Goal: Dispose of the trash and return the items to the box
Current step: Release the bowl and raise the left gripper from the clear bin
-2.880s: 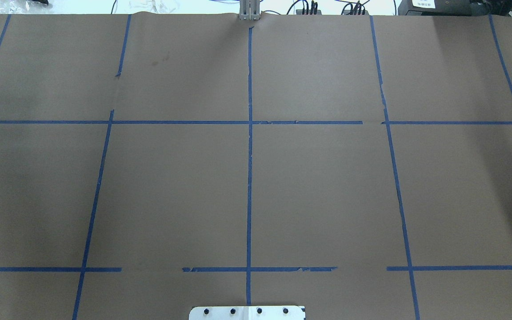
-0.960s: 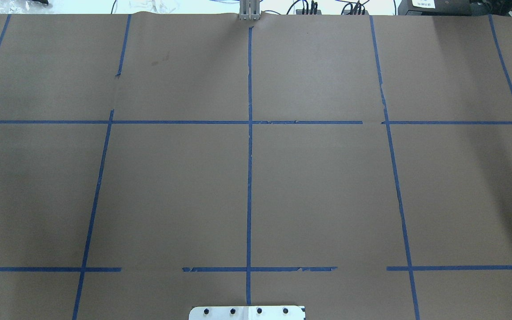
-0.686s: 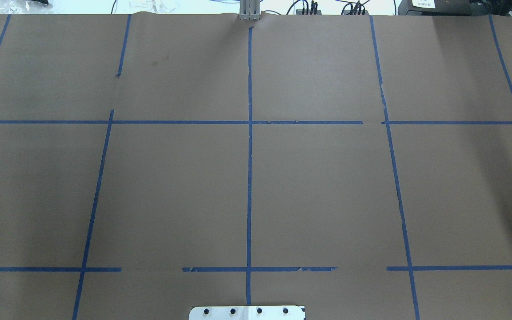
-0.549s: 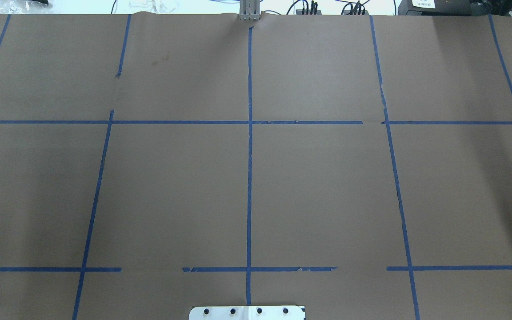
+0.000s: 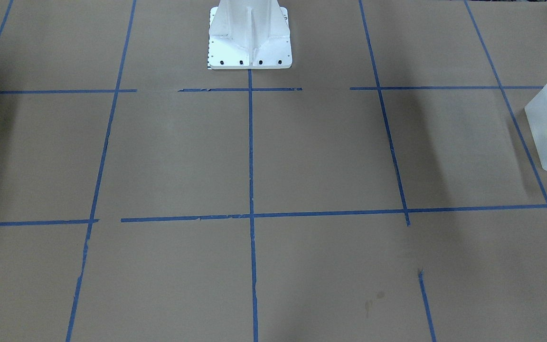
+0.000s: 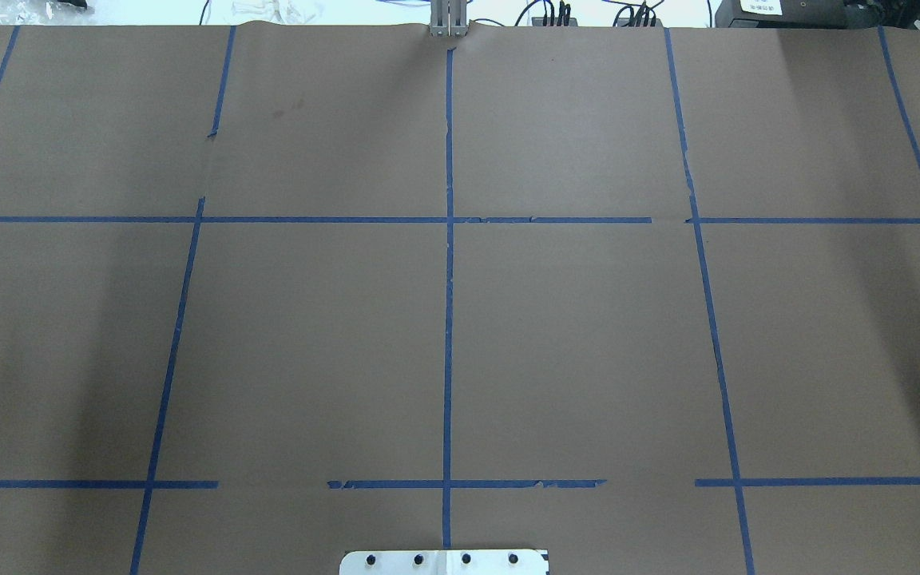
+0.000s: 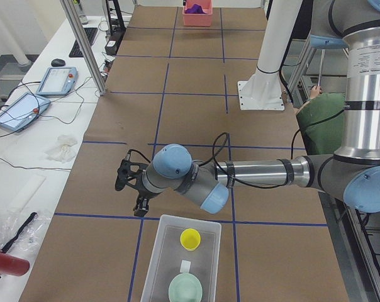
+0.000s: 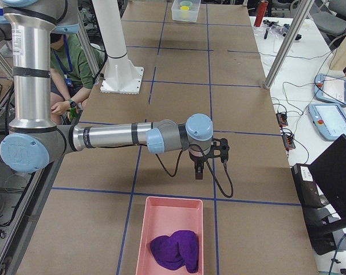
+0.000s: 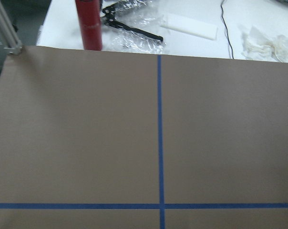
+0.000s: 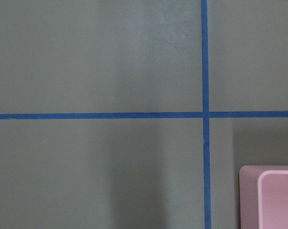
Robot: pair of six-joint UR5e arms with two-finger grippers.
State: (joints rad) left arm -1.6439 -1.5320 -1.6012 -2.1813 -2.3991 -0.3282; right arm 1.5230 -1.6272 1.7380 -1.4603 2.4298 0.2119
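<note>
At front view's edge, box (image 5: 542, 133) half-cropped.

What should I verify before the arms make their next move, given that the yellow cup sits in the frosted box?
1. The yellow cup stands in the box, mouth up: ok.
2. The pale green bowl is in the same box, beside the cup: ok.
3. The purple cloth lies inside the pink tray: ok.
4. The left pincer is outside the box, beyond its end: ok.
5. Left pincer open and holding nothing: ok.
6. Right pincer open and holding nothing: ok.
</note>
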